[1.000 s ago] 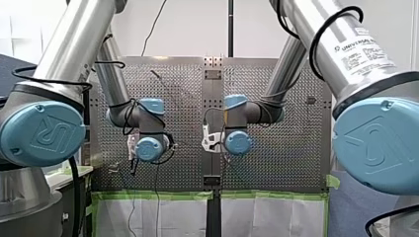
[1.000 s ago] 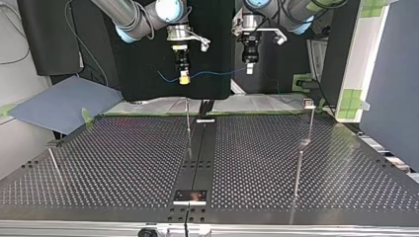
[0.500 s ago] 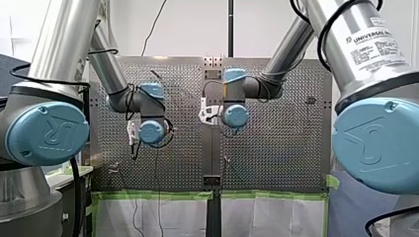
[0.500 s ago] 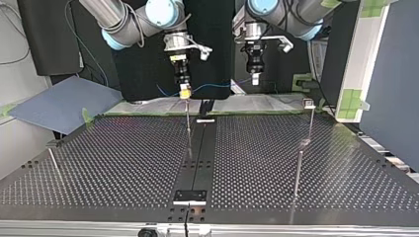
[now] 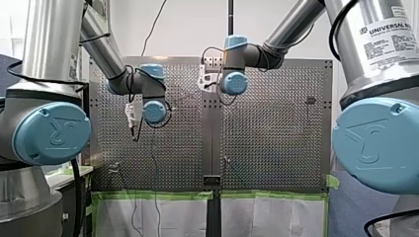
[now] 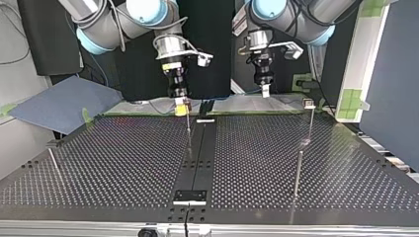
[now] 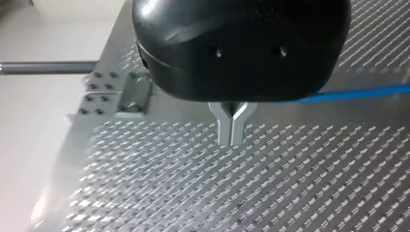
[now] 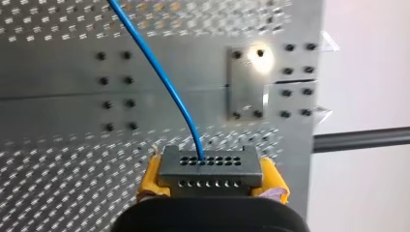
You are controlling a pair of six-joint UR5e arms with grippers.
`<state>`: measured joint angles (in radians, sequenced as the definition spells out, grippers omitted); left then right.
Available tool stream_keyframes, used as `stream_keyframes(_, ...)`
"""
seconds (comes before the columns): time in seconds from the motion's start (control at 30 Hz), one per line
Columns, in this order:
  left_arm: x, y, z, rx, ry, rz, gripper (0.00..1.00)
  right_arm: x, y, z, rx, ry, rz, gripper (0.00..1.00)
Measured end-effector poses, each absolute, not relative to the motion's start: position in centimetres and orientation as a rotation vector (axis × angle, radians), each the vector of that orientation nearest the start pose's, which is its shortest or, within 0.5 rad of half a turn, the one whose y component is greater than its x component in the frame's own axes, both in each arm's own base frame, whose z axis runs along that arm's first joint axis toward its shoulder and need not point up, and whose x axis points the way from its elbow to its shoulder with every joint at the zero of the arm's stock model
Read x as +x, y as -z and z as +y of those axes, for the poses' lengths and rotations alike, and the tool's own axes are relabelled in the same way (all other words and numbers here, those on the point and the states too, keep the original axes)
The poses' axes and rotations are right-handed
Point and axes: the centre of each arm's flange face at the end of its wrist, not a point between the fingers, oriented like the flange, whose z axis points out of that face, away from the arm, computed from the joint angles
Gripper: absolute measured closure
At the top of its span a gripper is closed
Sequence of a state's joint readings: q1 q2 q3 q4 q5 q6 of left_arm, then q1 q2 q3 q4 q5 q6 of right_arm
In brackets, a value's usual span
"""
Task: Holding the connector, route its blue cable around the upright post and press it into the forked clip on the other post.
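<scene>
Connector (image 8: 210,169), grey rectangular block with two rows of small holes: clamped between the yellow pads (image 8: 151,176) of my right gripper (image 8: 210,178), which are closed snug on its two ends. Thin blue cable (image 8: 162,77) leaves a hole in the upper row and curves away ahead.

Top view: the right gripper (image 6: 182,106) hangs over the far edge of the perforated metal table (image 6: 123,158). It is just beside the top of the slender metal upright post (image 6: 188,129) at centre; touching or not, cannot tell. My left gripper (image 6: 265,90) hangs well to the right, also at the far edge. Its metal fingers (image 7: 225,128) are closed tip to tip. The cable appears caught in the V at their root.

Forked clip (image 6: 308,103), as I read it, tops the thin post at far right; too small to confirm.

Step in hand, my reading: laying the span against the upright post.
- Hold the span lightly taut between both grippers.
- Bring it low enough to bear on the shaft rather than slip over the top.
- Swing the connector round without twisting it in the pads.

Risk: a slack cable jumping the post.
</scene>
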<state>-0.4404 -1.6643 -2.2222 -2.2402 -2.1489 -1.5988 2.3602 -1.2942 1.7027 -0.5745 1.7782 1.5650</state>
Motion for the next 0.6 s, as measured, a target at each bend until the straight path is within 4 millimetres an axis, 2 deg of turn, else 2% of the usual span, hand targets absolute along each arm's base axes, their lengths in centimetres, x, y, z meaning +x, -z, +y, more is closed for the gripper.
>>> stream_keyframes(0.27, 36.0, -27.5, -24.4, -0.236, -0.044, 1.383, 1.00, 50.3, -35.7, -33.6, 1.491, -1.760, -0.795, 1.00)
stream_keyframes(0.6, 37.1, -33.7, -23.1, -0.303, -0.050, 1.308, 1.00, 50.9, -38.2, -34.1, 1.519, -1.759, -0.785, 1.00)
